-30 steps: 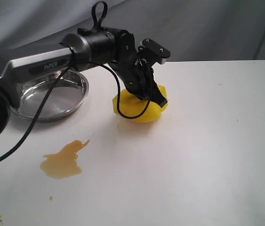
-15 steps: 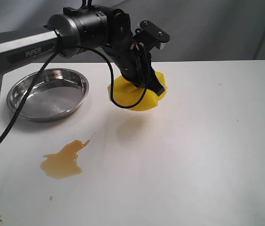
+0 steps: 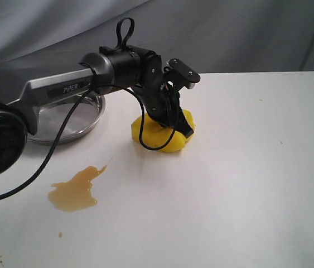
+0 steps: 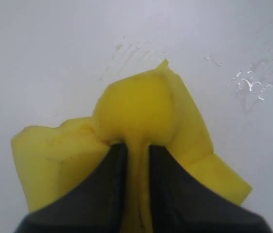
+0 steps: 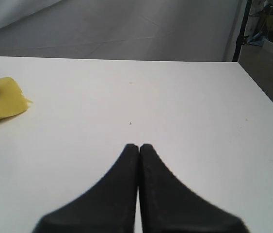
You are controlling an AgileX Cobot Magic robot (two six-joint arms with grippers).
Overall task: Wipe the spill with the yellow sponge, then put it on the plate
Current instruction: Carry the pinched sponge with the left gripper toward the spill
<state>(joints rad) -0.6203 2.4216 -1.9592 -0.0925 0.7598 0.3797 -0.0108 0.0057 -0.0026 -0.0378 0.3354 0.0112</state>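
The yellow sponge (image 3: 162, 134) rests squeezed on the white table near its middle, pinched by my left gripper (image 3: 179, 125), which is shut on it. In the left wrist view the foam (image 4: 141, 114) bulges out around the two black fingers (image 4: 102, 189). The amber-brown spill (image 3: 74, 191) lies on the table to the front left of the sponge, well apart from it. The steel plate (image 3: 92, 120) sits at the back left, mostly hidden behind the left arm. My right gripper (image 5: 138, 146) is shut on nothing over bare table; the sponge (image 5: 3, 99) shows at that view's edge.
A black cable (image 3: 51, 151) hangs from the left arm and loops down over the table toward the spill. A small brown droplet (image 3: 60, 235) lies in front of the spill. Grey cloth (image 3: 229, 33) backs the table's far edge.
The left gripper lifted the sponge off the table half a second ago and has now lowered it back onto the surface, slightly nearer the front. The spill has not changed.
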